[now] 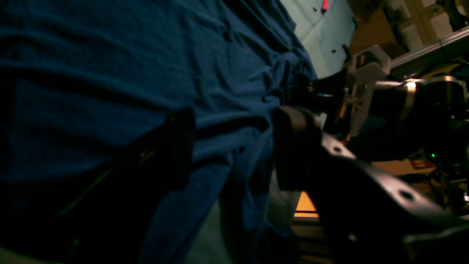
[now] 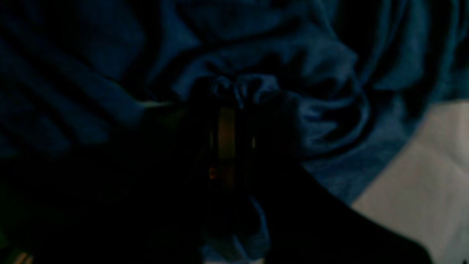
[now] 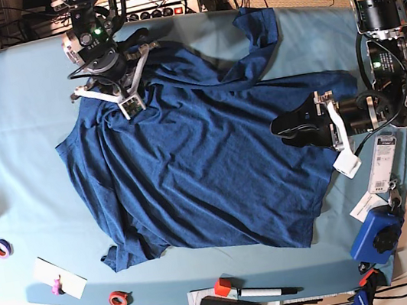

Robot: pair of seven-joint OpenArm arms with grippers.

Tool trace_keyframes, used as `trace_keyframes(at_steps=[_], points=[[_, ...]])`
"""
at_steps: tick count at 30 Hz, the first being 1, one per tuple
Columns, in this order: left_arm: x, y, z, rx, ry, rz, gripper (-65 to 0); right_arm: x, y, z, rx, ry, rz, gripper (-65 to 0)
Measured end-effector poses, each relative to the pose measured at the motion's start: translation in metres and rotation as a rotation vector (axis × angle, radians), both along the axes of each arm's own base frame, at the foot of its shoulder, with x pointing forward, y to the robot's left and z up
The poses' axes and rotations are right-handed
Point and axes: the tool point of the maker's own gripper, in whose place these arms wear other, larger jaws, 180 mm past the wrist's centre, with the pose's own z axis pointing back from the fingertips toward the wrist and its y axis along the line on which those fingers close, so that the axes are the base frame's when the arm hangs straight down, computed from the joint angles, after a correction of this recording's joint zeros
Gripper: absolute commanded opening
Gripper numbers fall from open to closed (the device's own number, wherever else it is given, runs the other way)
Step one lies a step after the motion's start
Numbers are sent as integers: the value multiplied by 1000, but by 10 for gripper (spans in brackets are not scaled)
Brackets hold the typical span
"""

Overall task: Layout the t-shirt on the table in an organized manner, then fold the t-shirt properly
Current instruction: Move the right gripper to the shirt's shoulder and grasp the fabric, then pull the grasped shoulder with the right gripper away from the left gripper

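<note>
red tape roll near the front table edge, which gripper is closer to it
Right. The right gripper pinches the t-shirt far up-table from the red tape roll; the left gripper is farther, across the shirt.

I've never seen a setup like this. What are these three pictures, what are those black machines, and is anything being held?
They show one moment from three cameras. The base view looks straight down on a table covered in light teal cloth, with a navy t-shirt spread out but wrinkled on it. The two black machines are robot arms, each ending in a gripper, a two-fingered clamp. The other two pictures come from cameras mounted at the arms' wrists, so they look dark and very close. The right gripper, at the top left of the base view, is shut on a bunched fold of the t-shirt. The left gripper, on the right side of that view, is open over the fabric, holding nothing. Small odds and ends line the table edges.
</note>
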Motion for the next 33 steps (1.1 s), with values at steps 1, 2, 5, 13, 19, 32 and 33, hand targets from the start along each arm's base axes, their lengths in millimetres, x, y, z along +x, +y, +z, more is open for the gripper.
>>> trace_keyframes(at_steps=[1, 2, 5, 13, 19, 32, 33], points=[[0, 0, 0, 1, 0, 0, -300, 0, -6, 1, -29, -3, -24, -650], [0, 0, 0, 0, 0, 0, -300, 1, -13, 3, -55, -12, -47, -650], [0, 0, 0, 1, 1, 0, -300, 5, -33, 16, -135, -56, -113, -650], [0, 0, 0, 0, 0, 0, -300, 0, -55, 29, -202, -70, -236, -650], [0, 0, 0, 1, 0, 0, -300, -17, -87, 39, -359, -101, -356, -650], [0, 0, 0, 0, 0, 0, -300, -33, -104, 45, -461, -100, -416, -650], [0, 0, 0, 1, 0, 0, -300, -32, -103, 44, -464, -91, -399, -604]])
